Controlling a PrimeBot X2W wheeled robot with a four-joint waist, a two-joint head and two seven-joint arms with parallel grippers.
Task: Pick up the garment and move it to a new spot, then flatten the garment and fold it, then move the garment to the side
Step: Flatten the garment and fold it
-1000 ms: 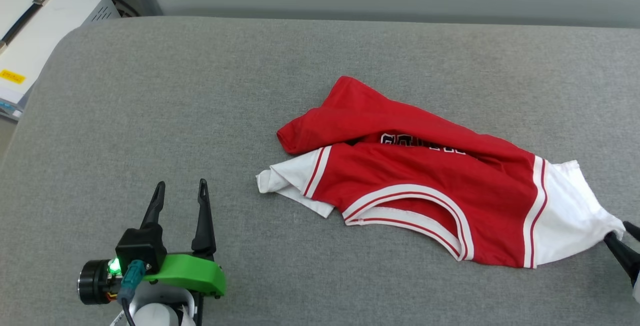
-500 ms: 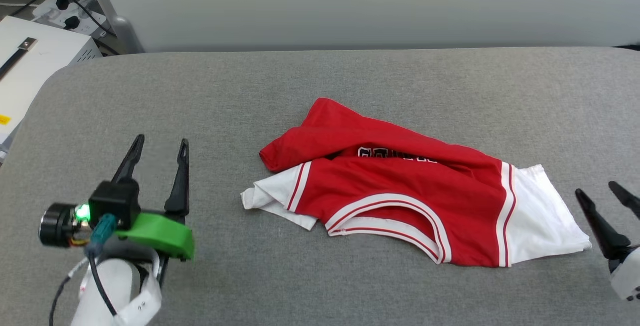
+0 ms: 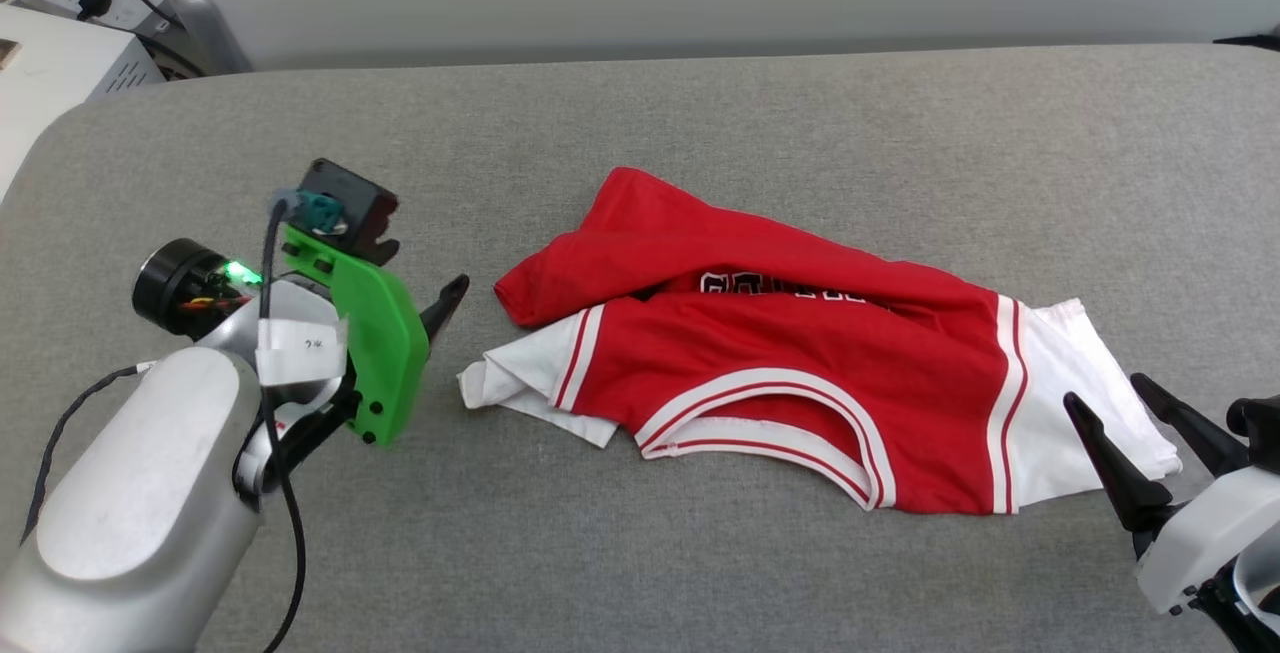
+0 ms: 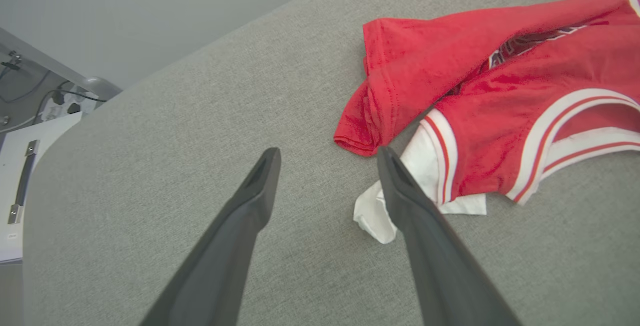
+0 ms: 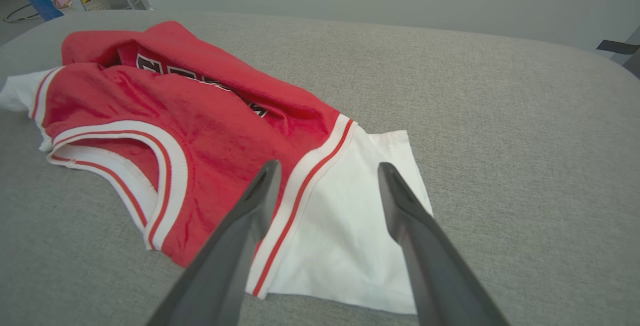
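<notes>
Since the garment lies crumpled in the middle of the table, you have the left tool spread beside one white sleeve and the right tool spread at the other, both empty, probably to take each end and flatten it.

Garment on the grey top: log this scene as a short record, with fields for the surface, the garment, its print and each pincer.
surface: grey fabric top
garment: red jersey, crumpled, folded over itself, lying loose
print: black lettering, mostly hidden under a fold
left pincer: open, empty, close to the white sleeve
right pincer: open, empty, pointed at the other white sleeve
</notes>
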